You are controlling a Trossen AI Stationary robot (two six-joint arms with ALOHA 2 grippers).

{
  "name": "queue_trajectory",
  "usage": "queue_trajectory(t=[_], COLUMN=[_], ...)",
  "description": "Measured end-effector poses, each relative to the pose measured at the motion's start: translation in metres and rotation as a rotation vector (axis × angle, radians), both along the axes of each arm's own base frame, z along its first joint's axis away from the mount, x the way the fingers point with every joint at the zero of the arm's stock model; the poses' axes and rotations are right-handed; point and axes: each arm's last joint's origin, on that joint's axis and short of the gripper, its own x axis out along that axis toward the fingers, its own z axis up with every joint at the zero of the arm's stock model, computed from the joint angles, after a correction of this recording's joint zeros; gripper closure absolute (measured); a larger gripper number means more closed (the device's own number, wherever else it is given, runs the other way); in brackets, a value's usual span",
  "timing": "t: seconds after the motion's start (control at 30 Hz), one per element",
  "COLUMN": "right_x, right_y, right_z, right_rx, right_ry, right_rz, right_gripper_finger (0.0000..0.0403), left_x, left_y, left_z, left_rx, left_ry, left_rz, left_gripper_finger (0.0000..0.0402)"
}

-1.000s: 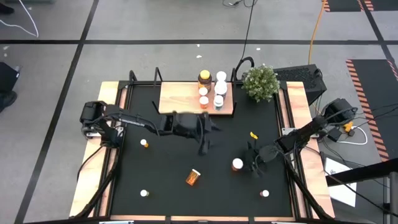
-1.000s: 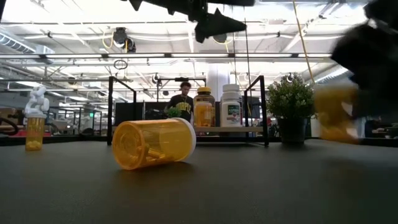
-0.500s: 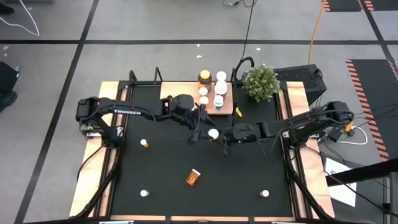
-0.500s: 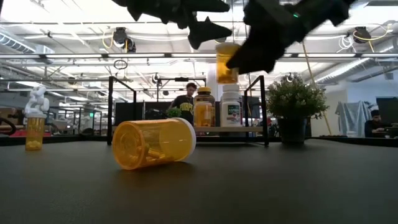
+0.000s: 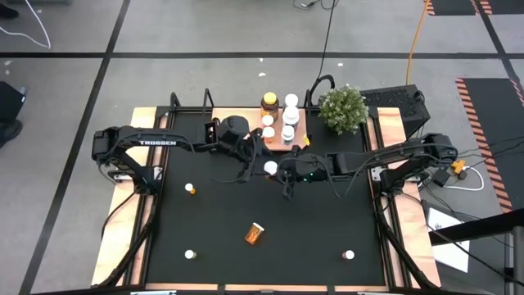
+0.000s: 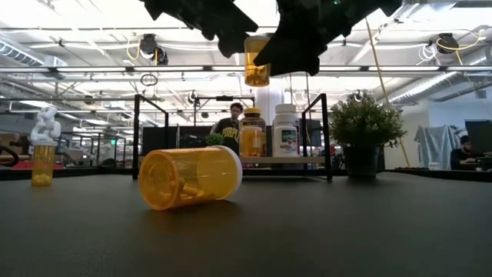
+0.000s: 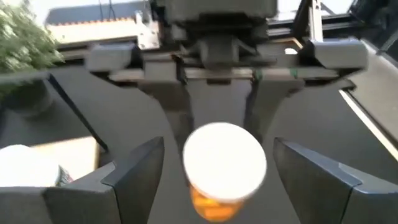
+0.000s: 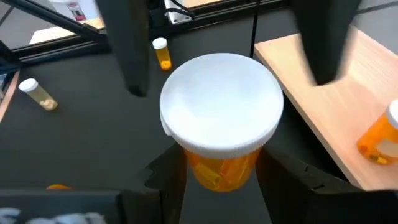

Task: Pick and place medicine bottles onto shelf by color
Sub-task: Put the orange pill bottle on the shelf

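The right wrist view shows the right gripper (image 8: 219, 171) clamped on an orange bottle (image 8: 219, 127) at the shelf's (image 5: 246, 135) six o'clock edge (left gripper (image 7: 214, 165) spread, empty) above the black mat (image 5: 221, 213)

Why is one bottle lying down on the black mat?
The orange bottle near the front of the mat has tipped onto its side, while the other loose ones stand upright. Another orange bottle hangs in the air in the right claw.
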Motion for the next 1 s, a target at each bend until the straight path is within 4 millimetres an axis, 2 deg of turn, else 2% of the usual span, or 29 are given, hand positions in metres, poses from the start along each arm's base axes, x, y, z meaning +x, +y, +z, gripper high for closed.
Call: queue_trajectory(t=[0.2, 0.4, 0.63, 0.8, 1.0], right_x=[0.0, -0.001, -0.002, -0.004, -0.004], right_y=[0.002, 0.006, 0.009, 0.009, 0.009], right_z=[0.0, 0.001, 0.003, 0.005, 0.005], right_rx=[0.022, 0.02, 0.023, 0.02, 0.03], right_ry=[0.006, 0.007, 0.002, 0.0, -0.002], right_rz=[0.077, 0.125, 0.186, 0.188, 0.179], right_gripper_finger=[0.0238, 0.0238, 0.0238, 0.0238, 0.0238], left_x=[0.002, 0.005, 0.007, 0.007, 0.007], left_y=[-0.014, -0.029, -0.041, -0.042, -0.04], left_z=[-0.005, -0.006, -0.006, -0.005, -0.006], left_rx=[-0.012, 0.031, 0.011, -0.003, -0.018], left_ry=[0.031, 0.036, 0.038, 0.044, 0.049], left_rz=[-0.064, -0.025, 0.011, 0.029, 0.036], left_gripper_finger=[0.0101, 0.0105, 0.0162, 0.0194, 0.0176])
